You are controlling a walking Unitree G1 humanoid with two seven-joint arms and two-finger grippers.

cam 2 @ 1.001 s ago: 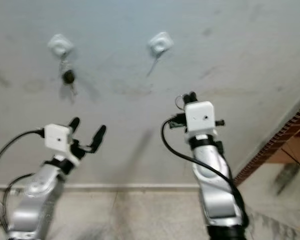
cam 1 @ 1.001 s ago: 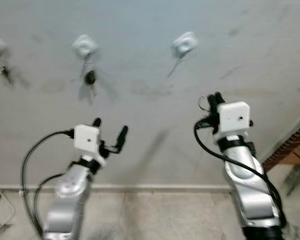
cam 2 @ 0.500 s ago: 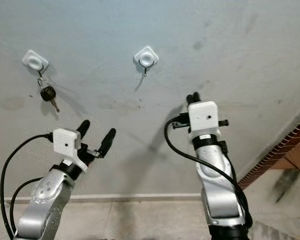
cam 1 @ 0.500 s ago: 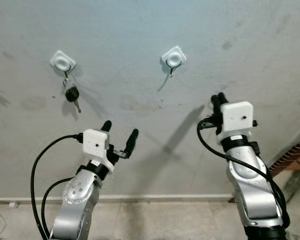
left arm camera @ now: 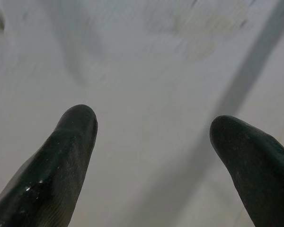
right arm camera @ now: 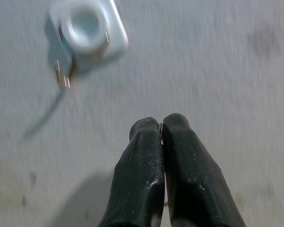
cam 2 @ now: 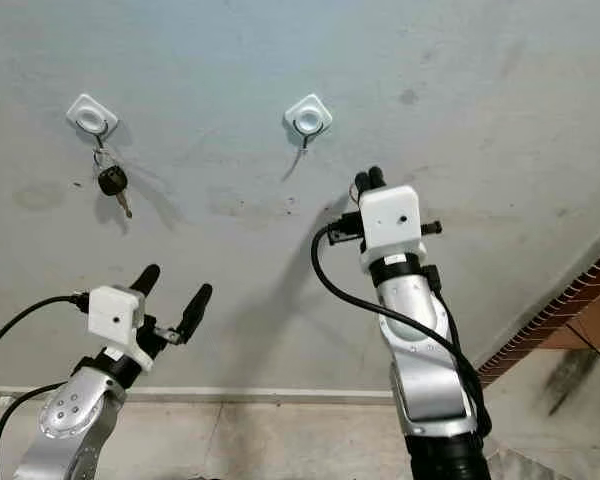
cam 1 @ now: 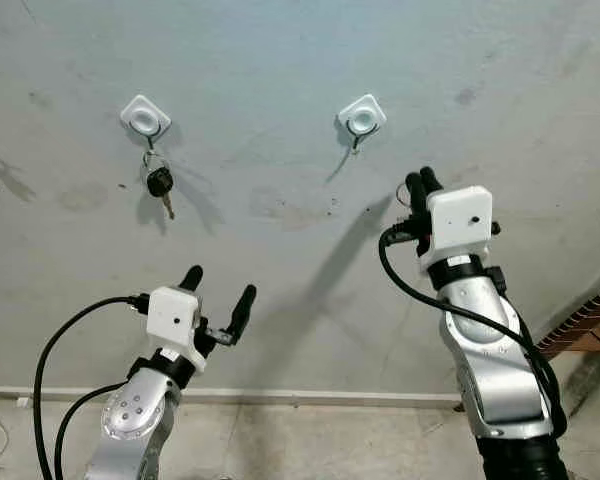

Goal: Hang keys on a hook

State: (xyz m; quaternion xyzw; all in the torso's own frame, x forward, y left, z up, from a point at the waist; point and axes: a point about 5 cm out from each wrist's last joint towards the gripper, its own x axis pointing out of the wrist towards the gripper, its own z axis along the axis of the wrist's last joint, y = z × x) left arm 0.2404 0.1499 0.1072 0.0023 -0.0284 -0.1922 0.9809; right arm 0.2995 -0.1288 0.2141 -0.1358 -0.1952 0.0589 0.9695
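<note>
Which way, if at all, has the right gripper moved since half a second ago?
Yes. The right gripper has come nearer the empty hook, moving to the robot's left.

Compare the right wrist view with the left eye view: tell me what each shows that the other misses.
The right wrist view shows, close up, the right gripper with its two fingers pressed together and a thin glint of metal between the tips, aimed below the empty hook.

The left eye view adds the left gripper held low with fingers spread, the other hook with a black-headed key hanging from it, both silver arms and the floor edge.

Both show the grey wall, the empty white hook and the right gripper below it.
</note>
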